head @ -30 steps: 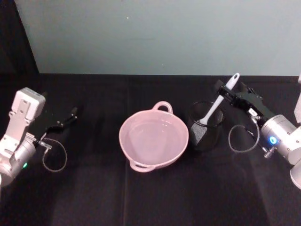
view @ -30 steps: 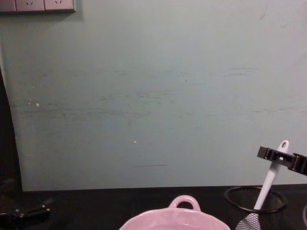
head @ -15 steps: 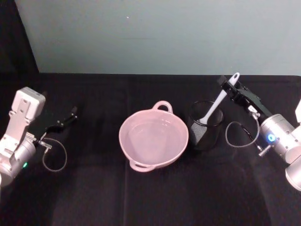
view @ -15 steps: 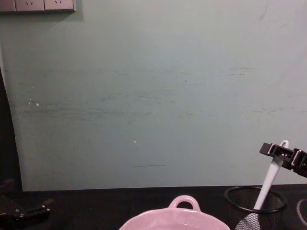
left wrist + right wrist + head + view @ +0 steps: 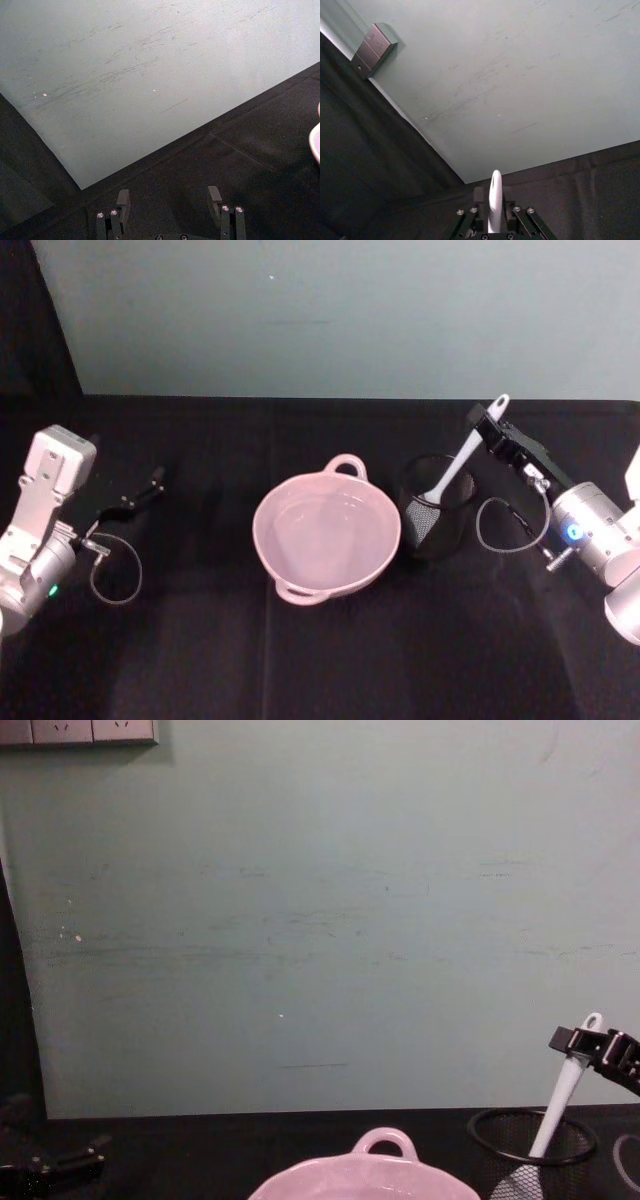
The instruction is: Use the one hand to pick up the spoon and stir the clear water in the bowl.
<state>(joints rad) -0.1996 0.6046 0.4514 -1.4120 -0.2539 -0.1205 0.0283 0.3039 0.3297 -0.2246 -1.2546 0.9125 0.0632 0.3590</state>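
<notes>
Black worktop [image 5: 320, 660] carries the bowl [image 5: 264, 535]; just right of it the spoon [image 5: 458, 465] stands in a mesh cup [image 5: 440, 535]. My right end effector [image 5: 487, 425] straddles the handle, but I cannot tell if it grips. Next I must clench and lift straight out. Left end effector [image 5: 170, 192], released, idles far left of the bowl. Water is hard to see.

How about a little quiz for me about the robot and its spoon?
1. True or false: the right gripper is at the handle of the spoon, which stands in the black mesh cup.
2. The pink bowl sits on the cup's: A. robot's left; B. robot's right.
3. Fill in: the left gripper, parked at the table's left side, has its jaws ____.
Key: 1 true; 2 A; 3 open.
</notes>
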